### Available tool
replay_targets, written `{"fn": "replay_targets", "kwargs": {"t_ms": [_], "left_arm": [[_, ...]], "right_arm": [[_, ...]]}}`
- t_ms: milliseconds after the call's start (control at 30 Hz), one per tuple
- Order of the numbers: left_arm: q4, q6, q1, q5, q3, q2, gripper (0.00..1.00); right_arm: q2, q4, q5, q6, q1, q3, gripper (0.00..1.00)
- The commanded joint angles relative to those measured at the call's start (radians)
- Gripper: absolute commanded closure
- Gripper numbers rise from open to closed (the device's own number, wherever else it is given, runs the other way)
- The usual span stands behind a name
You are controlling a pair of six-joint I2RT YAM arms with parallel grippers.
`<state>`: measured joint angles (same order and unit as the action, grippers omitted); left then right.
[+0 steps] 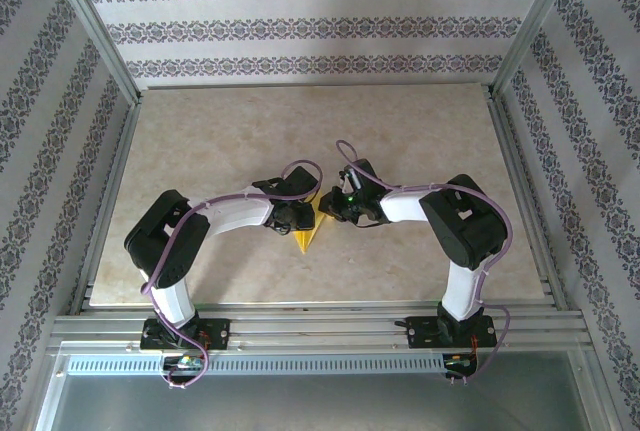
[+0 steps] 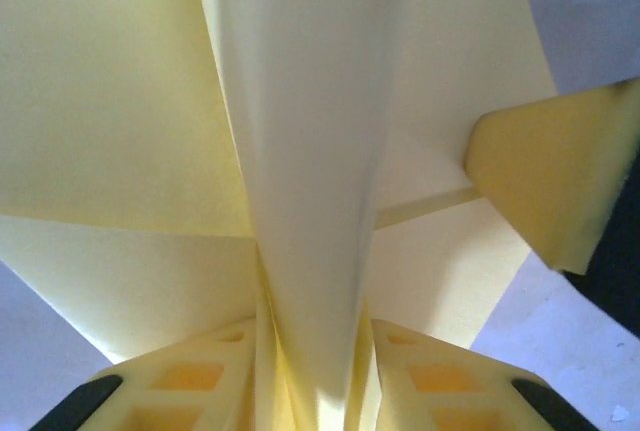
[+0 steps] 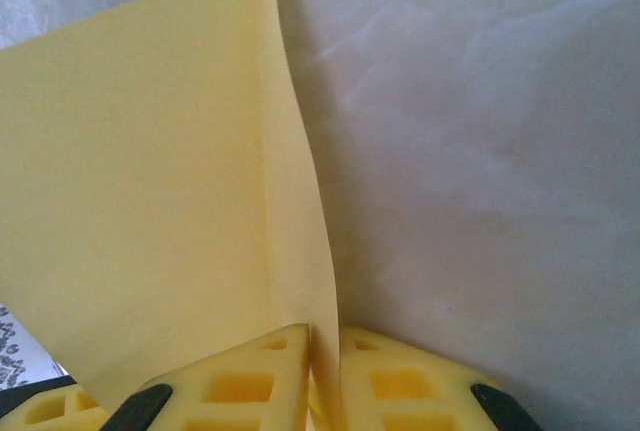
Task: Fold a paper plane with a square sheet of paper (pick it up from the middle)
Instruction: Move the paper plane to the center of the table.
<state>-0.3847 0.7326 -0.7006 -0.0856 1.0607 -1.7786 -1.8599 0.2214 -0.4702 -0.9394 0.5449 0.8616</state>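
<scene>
Paper plane [image 1: 311, 233] lay at the middle of the counter [image 1: 200, 141], its sharp point turned toward the near edge, with both arms meeting over it from either side. The left fingers [image 2: 190, 386] were pressed against both sides of its raised centre fold, the yellow wings spreading away left and right. The right fingers [image 3: 250, 381] were pinched almost together on a thin upright edge of the same paper.

One yellow paper plane [image 1: 309, 235], two grippers (left gripper [image 2: 315, 329], right gripper [image 3: 325, 333]), one table [image 1: 200, 131]
</scene>
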Motion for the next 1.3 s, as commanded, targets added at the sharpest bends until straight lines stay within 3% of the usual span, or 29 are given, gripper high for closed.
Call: {"fn": "replay_targets", "kwargs": {"t_ms": [0,100,200,400,600,833,1267], "left_arm": [[-0.046,-0.010,-0.011,0.039,0.028,0.005,0.74],[-0.062,-0.011,-0.013,0.057,0.034,0.002,0.79],[-0.095,-0.016,-0.011,0.084,0.050,-0.001,0.85],[-0.154,-0.039,-0.005,0.142,0.071,0.011,0.87],[-0.175,-0.048,0.013,0.166,0.074,0.003,0.88],[-0.175,-0.047,0.018,0.148,0.090,-0.045,0.81],[-0.191,-0.044,0.018,0.133,0.108,-0.091,0.81]], "right_arm": [[0.016,0.008,-0.015,-0.007,-0.007,0.007,0.83],[0.028,0.012,-0.010,-0.011,-0.012,-0.001,0.82],[0.067,0.034,0.002,-0.018,-0.021,-0.025,0.74],[0.183,0.008,0.073,0.013,-0.058,-0.075,0.62],[0.257,-0.017,0.149,0.047,-0.100,-0.133,0.56],[0.284,-0.021,0.167,0.054,-0.117,-0.162,0.54],[0.277,-0.019,0.153,0.044,-0.120,-0.162,0.55]]}}
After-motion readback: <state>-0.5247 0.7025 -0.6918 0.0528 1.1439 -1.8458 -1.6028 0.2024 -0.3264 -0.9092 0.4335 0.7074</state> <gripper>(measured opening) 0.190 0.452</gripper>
